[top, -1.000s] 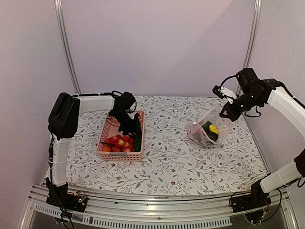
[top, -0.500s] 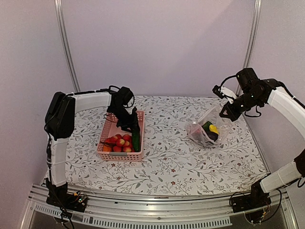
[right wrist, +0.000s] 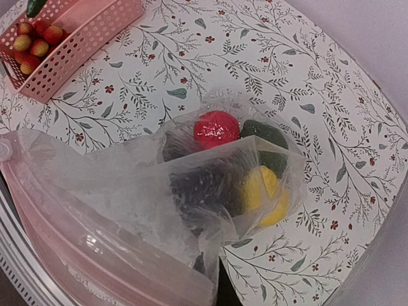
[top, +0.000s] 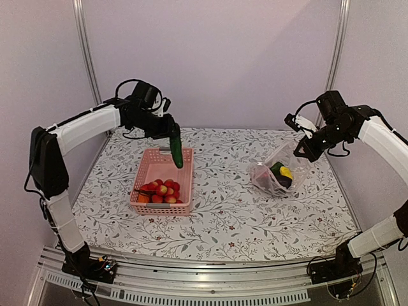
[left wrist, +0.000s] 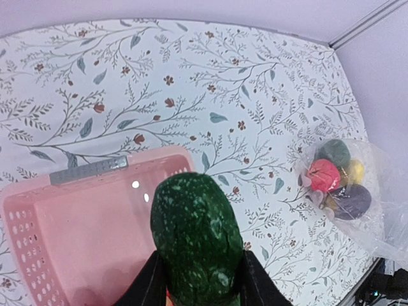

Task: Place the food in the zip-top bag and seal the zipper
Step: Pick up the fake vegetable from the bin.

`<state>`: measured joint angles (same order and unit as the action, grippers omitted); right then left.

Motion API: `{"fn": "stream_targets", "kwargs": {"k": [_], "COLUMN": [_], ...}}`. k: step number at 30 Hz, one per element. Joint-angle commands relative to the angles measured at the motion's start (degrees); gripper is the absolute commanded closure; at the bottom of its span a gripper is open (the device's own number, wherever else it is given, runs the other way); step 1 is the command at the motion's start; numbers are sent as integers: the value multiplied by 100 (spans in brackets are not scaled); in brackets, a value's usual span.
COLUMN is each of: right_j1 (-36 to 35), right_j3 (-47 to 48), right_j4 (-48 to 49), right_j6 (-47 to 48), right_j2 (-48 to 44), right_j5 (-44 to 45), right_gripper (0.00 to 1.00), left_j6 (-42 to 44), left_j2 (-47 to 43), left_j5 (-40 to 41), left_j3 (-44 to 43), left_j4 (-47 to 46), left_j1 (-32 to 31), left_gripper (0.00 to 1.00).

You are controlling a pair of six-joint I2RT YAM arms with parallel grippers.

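holding green cucumber [top: 175,148] above pink basket [top: 141,185], left fingers [left wrist: 150,287] were part-closed around it | right fingers [top: 300,152] pinched tight on zip-top bag [top: 274,175] mouth, bag bottom sat on desk [top: 223,217]

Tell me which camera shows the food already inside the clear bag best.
Right wrist view: the zip-top bag fills the frame, its red, green, yellow and purple pieces distinct. Left wrist and top views show them small, far off.

In the right wrist view the zip-top bag [right wrist: 127,191] largely hides the fingers [top: 300,153], overrunning the lower edge.
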<state>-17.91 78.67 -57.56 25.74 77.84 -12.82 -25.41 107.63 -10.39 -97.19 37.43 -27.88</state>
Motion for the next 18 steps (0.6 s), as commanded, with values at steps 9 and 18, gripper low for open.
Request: {"fn": "stream_targets", "kwargs": {"k": [9,18], "right_j1": [25,31], "right_j3": [385,791], "right_j4": [-259,-379], "right_j6": [117,253], "right_j2": [1,207], "right_j5": [-12,69], "right_gripper": [97,97], "left_j6": [1742,2754], "left_j2": [-1701,-1619], "left_j5": [-27,-180], "left_j3": [1066,1331], "left_j4": [-3818,-5620], "left_j1": [-1597,-2839], "left_gripper": [79,82]}}
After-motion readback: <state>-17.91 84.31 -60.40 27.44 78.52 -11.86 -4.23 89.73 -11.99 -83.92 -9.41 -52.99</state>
